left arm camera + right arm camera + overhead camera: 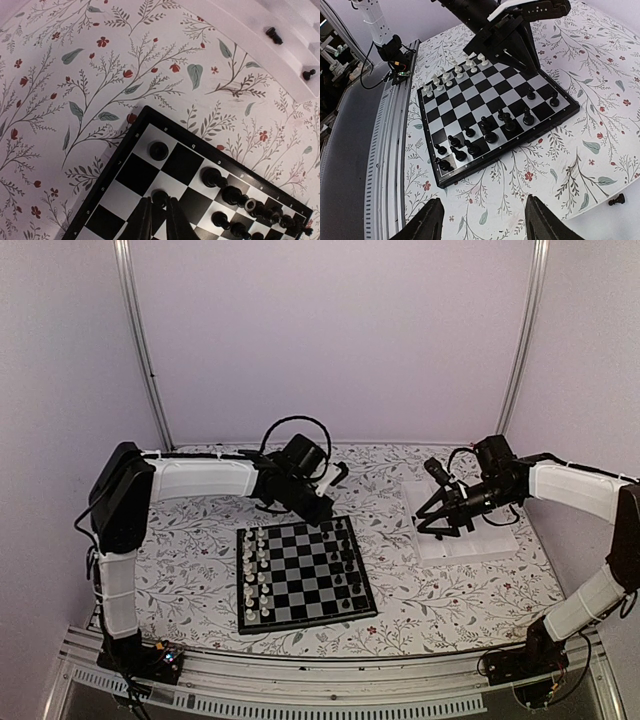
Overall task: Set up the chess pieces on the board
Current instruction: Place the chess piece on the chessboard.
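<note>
Left gripper point(160, 212), jaws narrowly parted, is above 1 pawn point(160, 196) already standing on the board point(135, 172); grip empty. Right gripper point(485, 222), wide and empty, next needs a tray pawn point(617, 200).

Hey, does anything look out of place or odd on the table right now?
Two black chess pieces sit on the white tray, off the board. Those on the board stand in ragged rows, unlike the neat white chessmen.

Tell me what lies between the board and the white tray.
Only bare floral tablecloth separates the board from the tray; the top external view shows it.
</note>
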Controlling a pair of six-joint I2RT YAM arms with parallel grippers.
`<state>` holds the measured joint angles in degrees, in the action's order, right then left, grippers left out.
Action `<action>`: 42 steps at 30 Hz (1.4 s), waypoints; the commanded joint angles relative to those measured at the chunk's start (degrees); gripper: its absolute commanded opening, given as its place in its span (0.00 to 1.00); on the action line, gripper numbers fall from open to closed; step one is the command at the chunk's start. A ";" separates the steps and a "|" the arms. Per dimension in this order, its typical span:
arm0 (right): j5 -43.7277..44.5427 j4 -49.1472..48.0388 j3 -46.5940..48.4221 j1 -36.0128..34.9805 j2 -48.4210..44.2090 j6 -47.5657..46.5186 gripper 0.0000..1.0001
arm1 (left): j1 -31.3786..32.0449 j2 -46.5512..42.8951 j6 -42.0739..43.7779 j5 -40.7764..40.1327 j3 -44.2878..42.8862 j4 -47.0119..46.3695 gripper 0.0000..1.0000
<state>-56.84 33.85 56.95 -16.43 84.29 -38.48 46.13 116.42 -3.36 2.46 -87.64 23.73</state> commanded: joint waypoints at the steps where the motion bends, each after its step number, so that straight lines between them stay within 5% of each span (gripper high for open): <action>1: 0.74 -0.09 -0.07 0.30 1.58 0.01 0.58 | -1.18 2.54 -0.60 2.47 -3.20 1.53 0.15; 18: -0.19 1.20 0.62 0.23 3.28 -0.80 0.59 | -1.48 2.36 -1.68 3.89 0.92 2.18 0.33; 42: -0.73 2.05 0.87 0.27 4.10 -1.77 0.59 | -1.56 7.79 -2.01 2.67 -3.06 2.93 0.12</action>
<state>-56.25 34.87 56.95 -16.43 87.50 -39.66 45.50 122.87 -5.80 6.35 -88.62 26.61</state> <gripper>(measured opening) 0.587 0.137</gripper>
